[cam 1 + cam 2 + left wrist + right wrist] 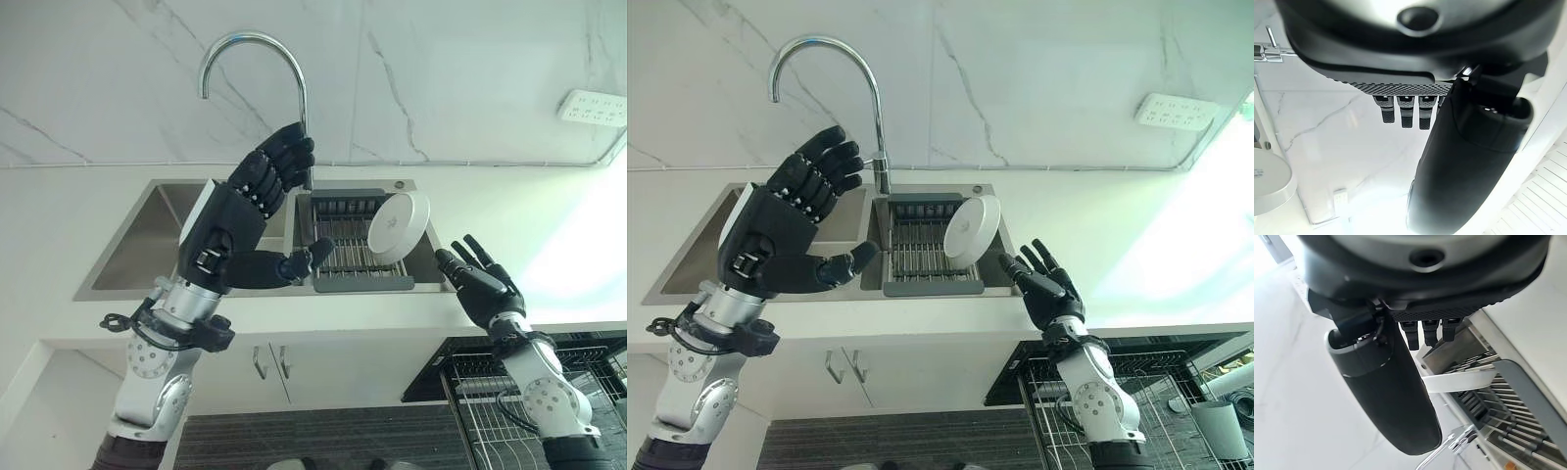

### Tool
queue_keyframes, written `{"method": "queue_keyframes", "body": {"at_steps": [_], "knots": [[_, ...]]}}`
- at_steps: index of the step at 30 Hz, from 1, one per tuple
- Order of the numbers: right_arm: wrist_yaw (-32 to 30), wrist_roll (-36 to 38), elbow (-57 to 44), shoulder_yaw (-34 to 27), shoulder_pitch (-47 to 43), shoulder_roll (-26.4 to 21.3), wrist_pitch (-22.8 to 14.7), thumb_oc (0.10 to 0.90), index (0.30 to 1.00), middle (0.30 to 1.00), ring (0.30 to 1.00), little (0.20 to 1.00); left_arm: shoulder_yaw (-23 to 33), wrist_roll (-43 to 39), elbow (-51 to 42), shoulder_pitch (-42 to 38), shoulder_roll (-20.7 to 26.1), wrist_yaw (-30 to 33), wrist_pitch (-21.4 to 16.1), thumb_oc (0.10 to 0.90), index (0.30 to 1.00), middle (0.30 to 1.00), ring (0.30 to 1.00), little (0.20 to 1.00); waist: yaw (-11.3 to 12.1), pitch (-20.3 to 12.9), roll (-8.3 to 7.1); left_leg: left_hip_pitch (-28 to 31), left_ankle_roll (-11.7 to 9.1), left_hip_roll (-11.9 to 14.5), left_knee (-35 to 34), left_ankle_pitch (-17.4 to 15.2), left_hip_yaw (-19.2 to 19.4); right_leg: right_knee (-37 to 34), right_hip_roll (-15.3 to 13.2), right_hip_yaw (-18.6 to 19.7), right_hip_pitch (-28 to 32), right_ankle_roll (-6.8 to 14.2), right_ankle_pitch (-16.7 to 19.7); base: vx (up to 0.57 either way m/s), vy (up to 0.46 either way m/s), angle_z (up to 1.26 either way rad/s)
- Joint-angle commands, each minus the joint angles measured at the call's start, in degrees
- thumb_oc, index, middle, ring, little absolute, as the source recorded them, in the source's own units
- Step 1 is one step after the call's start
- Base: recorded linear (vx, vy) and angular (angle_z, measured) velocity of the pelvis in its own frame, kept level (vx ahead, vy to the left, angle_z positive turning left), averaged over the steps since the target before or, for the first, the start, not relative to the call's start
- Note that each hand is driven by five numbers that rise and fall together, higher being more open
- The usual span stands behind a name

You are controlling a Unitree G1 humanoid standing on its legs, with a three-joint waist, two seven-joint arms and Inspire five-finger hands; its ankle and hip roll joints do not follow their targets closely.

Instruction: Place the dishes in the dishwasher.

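Observation:
A round white dish (399,227) stands on edge, leaning in a dark grey drying rack (343,257) set in the sink's right half. My left hand (257,191) is raised over the sink left of the rack, open, thumb stretched toward the rack, holding nothing. My right hand (482,278) hovers above the counter edge just right of the dish, open and apart from it. The dish (1459,380) lies past the right hand's fingers in the right wrist view. The dishwasher's wire basket (487,394) is pulled out at the lower right.
A tall curved chrome tap (257,57) rises behind the steel sink (147,235). White counter runs on both sides, with a marble wall and a socket strip (593,106) behind. Cabinet doors (269,367) sit below the sink.

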Motion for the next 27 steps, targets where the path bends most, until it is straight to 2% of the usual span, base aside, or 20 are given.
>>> {"method": "queue_keyframes", "body": {"at_steps": [1, 27], "knots": [[2.9, 3.0, -1.5, -2.2, -9.1, -2.3, -3.5, 0.800, 0.900, 0.900, 0.900, 0.900, -0.7, -1.2, -2.8, -5.9, 1.4, 1.7, -5.0, 0.800, 0.900, 0.900, 0.900, 0.900, 0.7, -2.4, -0.59, 4.0, -2.4, 1.4, 1.4, -9.7, 0.0, -1.2, 0.3, -1.2, 3.8, 3.7, -5.2, 0.00, 0.007, 0.10], [3.8, 7.0, 12.7, -0.7, -18.5, -6.5, -2.8, 0.800, 0.900, 0.900, 0.900, 0.900, -2.2, -2.8, -0.3, -8.6, 2.9, 3.3, -4.1, 0.800, 0.900, 0.900, 0.900, 0.900, 2.9, -2.5, -0.87, 4.4, -2.9, 1.1, 1.4, -9.5, -1.6, -1.2, 0.3, -2.3, 5.4, 3.3, -6.0, 0.00, 0.001, 0.02]]}}
